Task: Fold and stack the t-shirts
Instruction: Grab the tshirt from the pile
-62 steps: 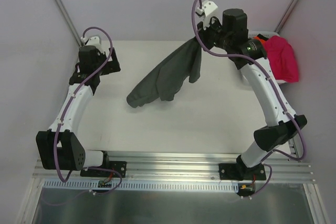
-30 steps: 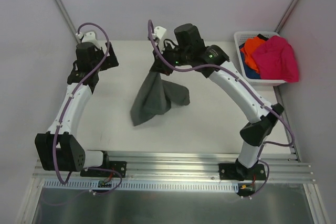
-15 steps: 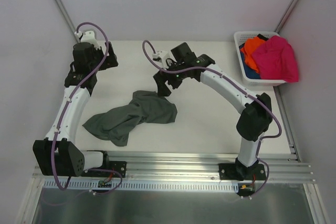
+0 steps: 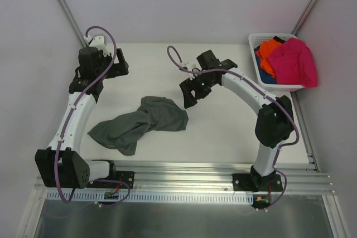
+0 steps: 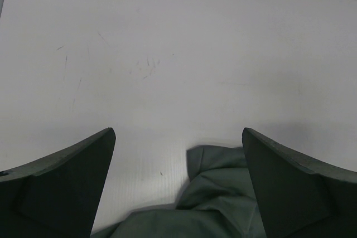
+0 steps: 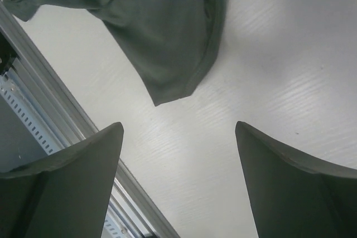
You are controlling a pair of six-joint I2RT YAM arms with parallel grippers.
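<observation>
White table (image 4: 223, 132), white lattice basket (image 4: 277, 86) far right, aluminium rail (image 4: 184, 170) near edge

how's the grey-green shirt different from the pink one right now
The grey-green shirt lies on the table; the pink shirt sits in the white basket. The grey-green shirt is sprawled out long; the pink shirt is bunched in a mound. Both are crumpled and unfolded.

We count one dark grey-green t-shirt (image 4: 139, 124), one magenta-pink t-shirt (image 4: 295, 62), one orange t-shirt (image 4: 269, 51), one blue t-shirt (image 4: 268, 76), four in all, one white basket (image 4: 256, 38), one table (image 4: 223, 132), two grippers, left gripper (image 5: 177, 132) and right gripper (image 6: 178, 125)
</observation>
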